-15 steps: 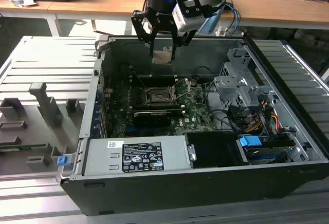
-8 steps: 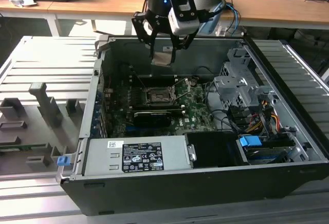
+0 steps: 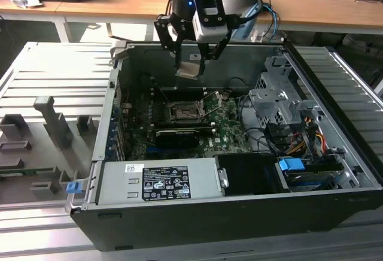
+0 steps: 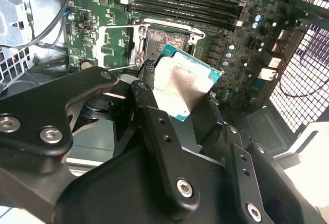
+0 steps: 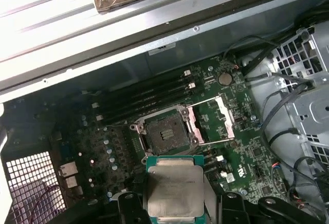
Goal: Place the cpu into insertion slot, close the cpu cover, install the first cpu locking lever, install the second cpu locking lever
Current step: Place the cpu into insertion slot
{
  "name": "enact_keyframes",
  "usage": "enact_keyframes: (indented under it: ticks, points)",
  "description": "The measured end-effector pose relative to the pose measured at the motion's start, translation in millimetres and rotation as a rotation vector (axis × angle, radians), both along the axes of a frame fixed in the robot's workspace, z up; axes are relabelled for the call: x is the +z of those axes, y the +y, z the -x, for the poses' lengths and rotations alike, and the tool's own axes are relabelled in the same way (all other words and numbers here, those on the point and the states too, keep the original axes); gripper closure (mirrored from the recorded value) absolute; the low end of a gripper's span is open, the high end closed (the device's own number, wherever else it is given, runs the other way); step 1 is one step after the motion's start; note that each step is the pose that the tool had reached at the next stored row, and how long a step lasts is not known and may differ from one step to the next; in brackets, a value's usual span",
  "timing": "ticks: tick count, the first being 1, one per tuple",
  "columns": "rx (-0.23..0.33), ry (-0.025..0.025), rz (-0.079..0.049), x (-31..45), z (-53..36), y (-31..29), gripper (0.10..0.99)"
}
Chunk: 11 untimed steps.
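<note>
My gripper [image 3: 191,63] hangs over the open computer case, shut on the cpu [image 3: 190,69], a small square chip with a dull metal face. In both wrist views the cpu [image 5: 175,190] [image 4: 182,82] sits flat between the black fingers [image 5: 126,206], above the board and apart from it. The insertion slot [image 5: 164,131] [image 4: 164,41] [image 3: 182,112] is a bare square black socket just beyond the chip. The cpu cover [image 5: 227,121] [image 4: 139,47] is swung open to one side of the socket. Thin wire levers [image 5: 218,143] stand unlatched beside it.
Black memory sticks [image 5: 149,98] run along the socket's far side. A black heatsink block [image 3: 176,135] and the grey power supply box [image 3: 158,180] lie nearer the case front. A drive cage [image 3: 281,102] with cables fills the exterior view's right. Grey fixtures [image 3: 51,117] stand outside.
</note>
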<state>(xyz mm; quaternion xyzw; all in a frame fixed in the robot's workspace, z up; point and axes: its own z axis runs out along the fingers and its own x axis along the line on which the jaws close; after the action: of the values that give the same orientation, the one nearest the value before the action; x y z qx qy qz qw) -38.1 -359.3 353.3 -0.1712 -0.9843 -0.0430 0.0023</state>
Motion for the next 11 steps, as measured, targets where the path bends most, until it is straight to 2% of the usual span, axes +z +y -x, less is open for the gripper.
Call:
enact_keyframes:
  ticks: [11]
  points:
    - [-0.057,0.0,0.0,-0.8,0.0,0.0,0.557]
